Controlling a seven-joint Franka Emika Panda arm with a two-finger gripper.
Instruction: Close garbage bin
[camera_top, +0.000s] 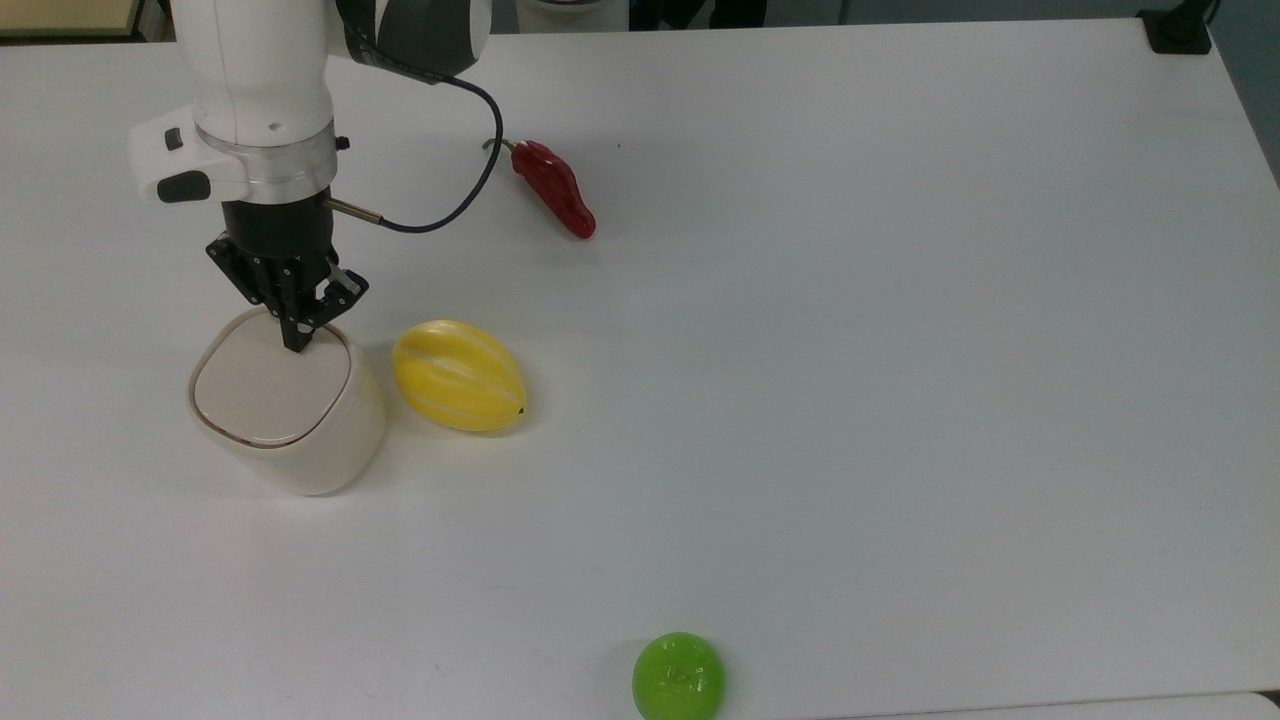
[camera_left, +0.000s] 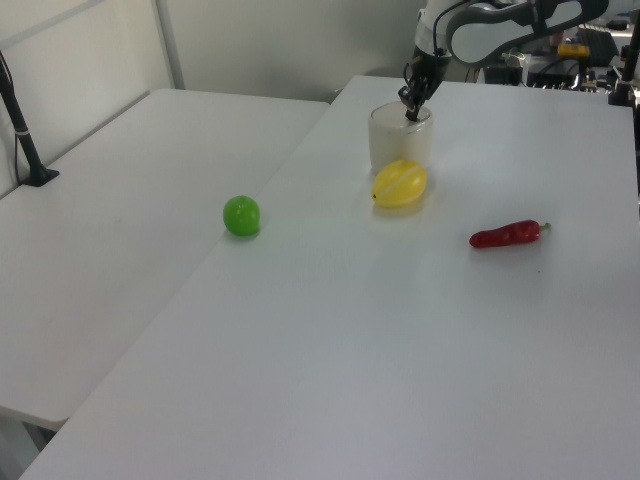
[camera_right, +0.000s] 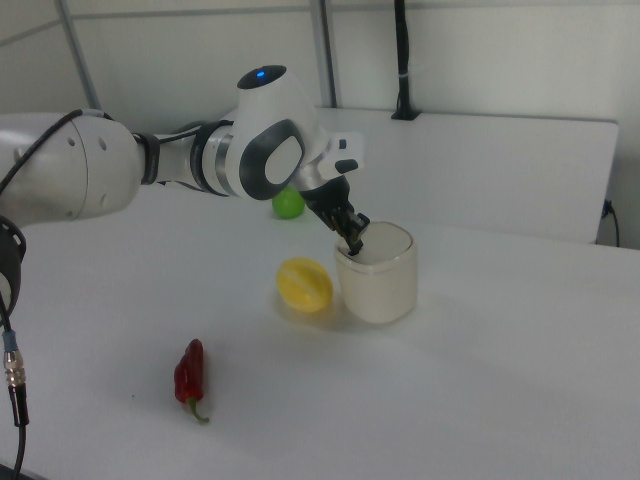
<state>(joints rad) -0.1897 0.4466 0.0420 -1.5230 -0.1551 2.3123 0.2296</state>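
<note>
In the top view, taking the yellow melon (camera_top: 459, 376) as the landmark and reading from the top view's left, the garbage bin (camera_top: 288, 413) comes first: a cream, rounded-square bin standing upright on the white table (camera_top: 900, 350), just beside the melon on the top view's left, so near that the two look close to touching. Its flat lid (camera_top: 265, 385) lies level inside the rim, so the bin appears shut. Over the bin's far edge, up and to the top view's left of the melon, the gripper (camera_top: 297, 340) points down at a slant from the white arm (camera_top: 262, 90), its black fingers drawn together into one narrow tip with no gap visible between them and nothing held; the tip sits on or just above the lid near its far rim, and contact cannot be told for sure. In the right view the gripper (camera_right: 355, 240) meets the bin (camera_right: 377, 273) at its rim on the side facing the melon (camera_right: 304, 284). Past the melon to the top view's right and farther up the table lies a red chili pepper (camera_top: 555, 186), well apart from it. Farther to the top view's right again and down by the table's near edge sits a green ball (camera_top: 678, 676), well apart from the melon. In the left view the bin (camera_left: 400, 139) stands directly behind the melon (camera_left: 400, 184).
</note>
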